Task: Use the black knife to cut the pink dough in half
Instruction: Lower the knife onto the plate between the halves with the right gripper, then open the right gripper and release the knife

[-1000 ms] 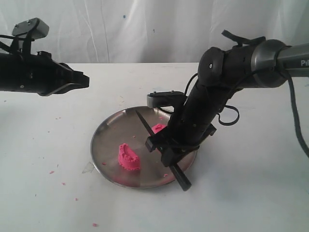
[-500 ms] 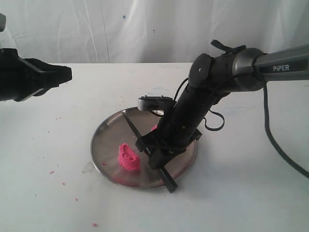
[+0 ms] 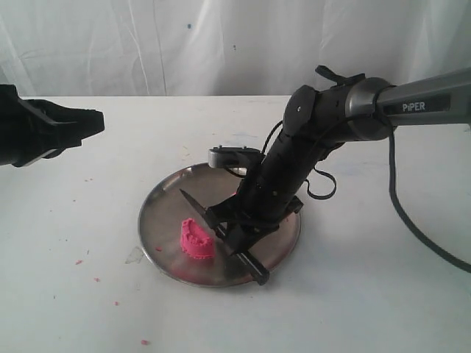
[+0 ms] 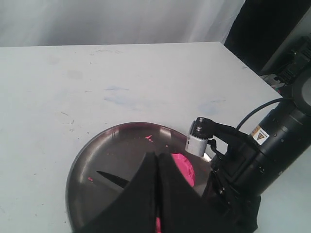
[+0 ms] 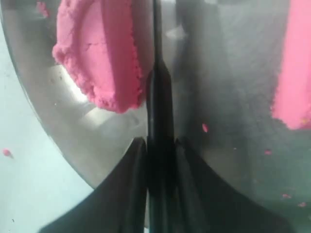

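Right tool (image 3: pixel 234 234): clamped on the knife (image 3: pixel 202 208) handle; over the last second I've swung it leftward across the plate (image 3: pixel 158 202).
Knife: blade tip now low, just beside the dough.
Dough (image 3: pixel 196 240): already in two pieces on the plate; one half sits left of the blade, the other (image 5: pixel 291 73) on its far side, as the right wrist camera shows.
Left tool (image 4: pixel 156 194): fingers pressed together, empty, hanging above the table (image 3: pixel 88 294), pulled back toward the left.
Meaning: I judge the cut done; blade seems to be separating halves.
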